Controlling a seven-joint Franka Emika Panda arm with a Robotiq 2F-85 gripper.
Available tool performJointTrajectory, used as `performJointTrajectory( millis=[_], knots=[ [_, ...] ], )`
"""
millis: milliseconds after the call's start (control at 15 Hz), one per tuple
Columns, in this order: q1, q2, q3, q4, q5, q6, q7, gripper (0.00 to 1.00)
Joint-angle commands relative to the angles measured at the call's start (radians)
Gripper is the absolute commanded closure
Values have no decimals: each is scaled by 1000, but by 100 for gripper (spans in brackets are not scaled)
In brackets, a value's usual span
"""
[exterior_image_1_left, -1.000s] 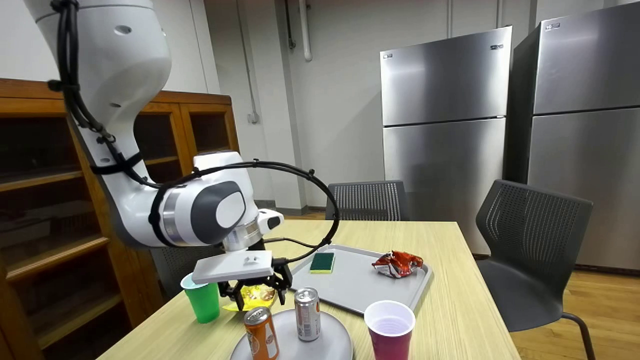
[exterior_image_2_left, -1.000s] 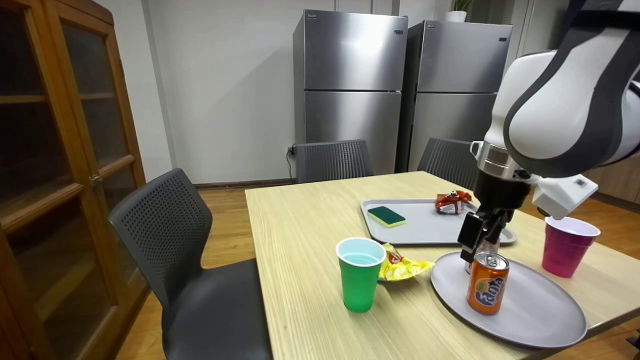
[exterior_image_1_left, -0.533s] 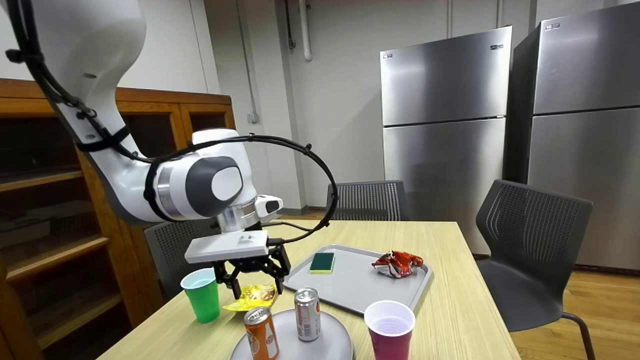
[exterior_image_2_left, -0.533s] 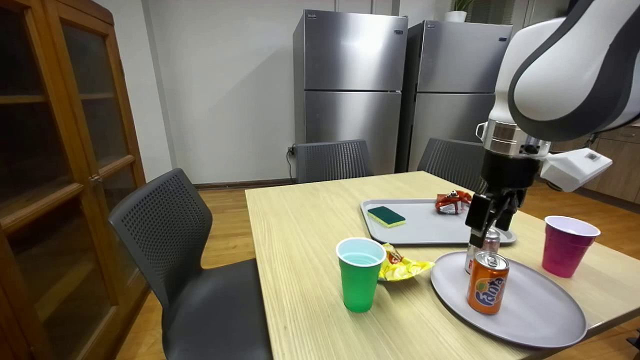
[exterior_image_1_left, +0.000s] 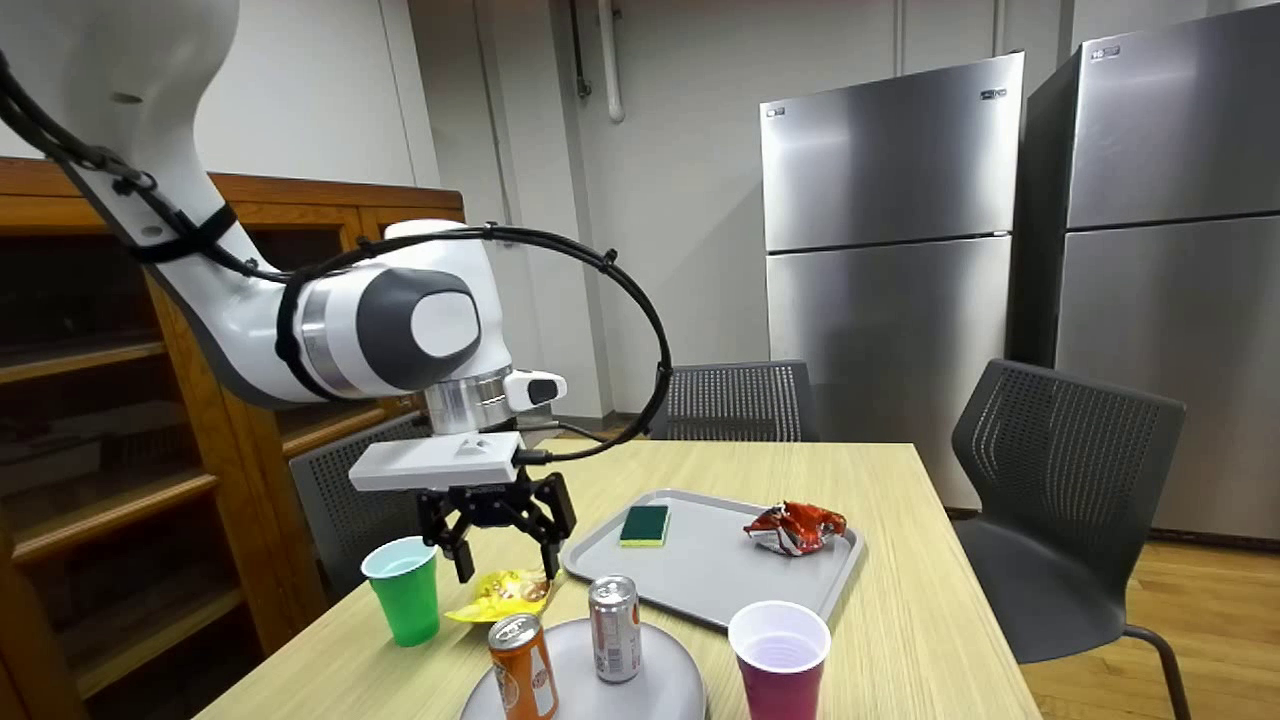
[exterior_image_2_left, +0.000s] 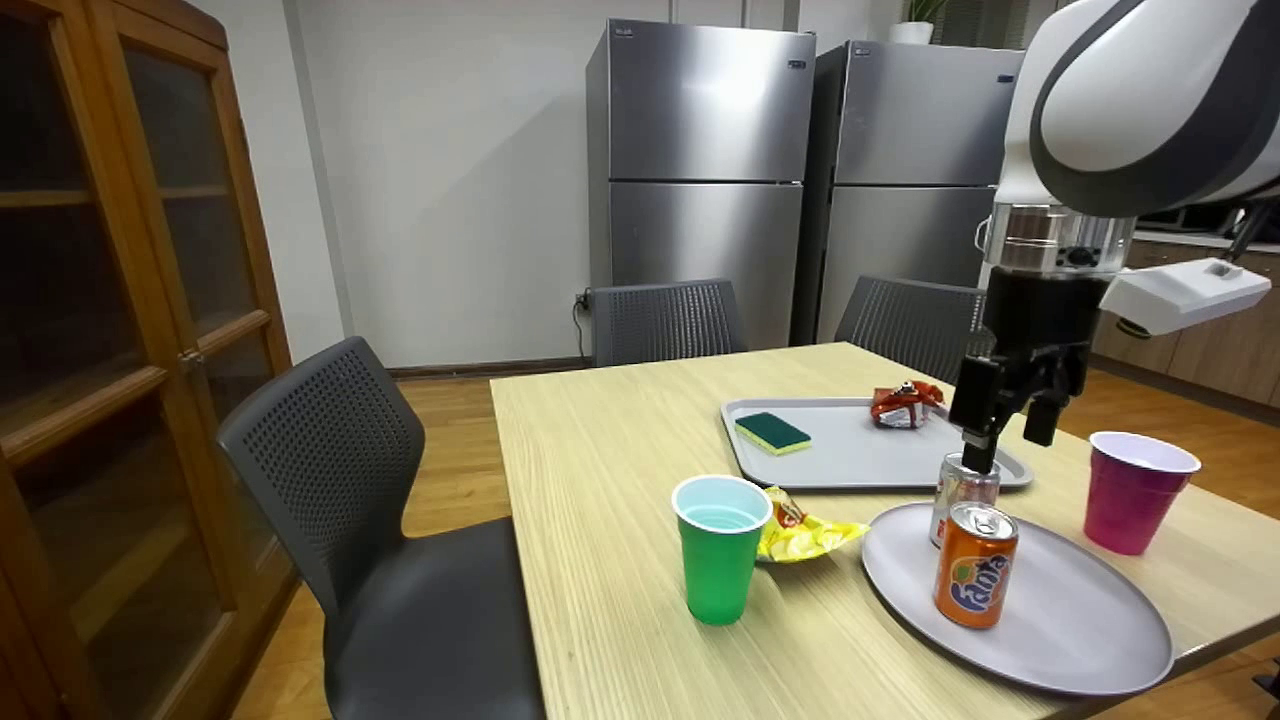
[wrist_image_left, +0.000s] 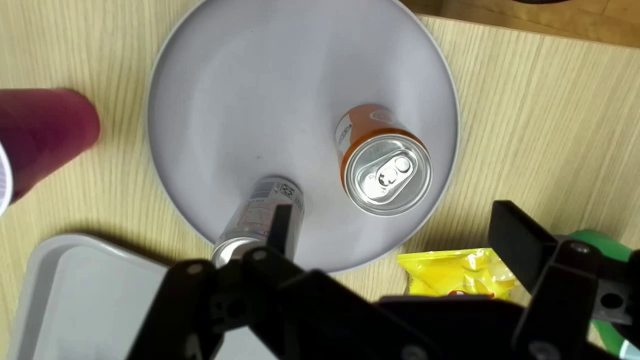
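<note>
In an exterior view, my gripper (exterior_image_1_left: 508, 570) hangs in the air, jaws wide apart with nothing between them. The yellow snack bag (exterior_image_1_left: 500, 600) shows just under me, between the green cup (exterior_image_1_left: 408, 600) on the left and the silver soda can (exterior_image_1_left: 614, 630) on the right. If I drop too fast there, I might squash the bag; if I swing left, I might knock the cup over.

In an exterior view, the orange Fanta can (exterior_image_2_left: 975, 580) stands on the left part of the round gray plate (exterior_image_2_left: 1080, 625), with the silver soda can just behind it, on the far side. A sideways bump could tip one can into the other, since they stand close.

In the wrist view, my finger (wrist_image_left: 281, 222) covers part of the silver soda can. Going lower here might make that finger hit it.
</note>
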Motion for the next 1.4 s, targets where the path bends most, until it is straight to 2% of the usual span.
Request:
performJointTrajectory(
  millis=[0, 133, 200, 1333],
  knots=[
    [-21, -69, 13, -11, -2, -67, 65, 0],
    [-25, -80, 15, -11, -6, -83, 86, 0],
    [-17, -32, 9, 1, 3, -40, 46, 0],
    [-19, -40, 9, 1, 4, -51, 60, 0]
  ],
)
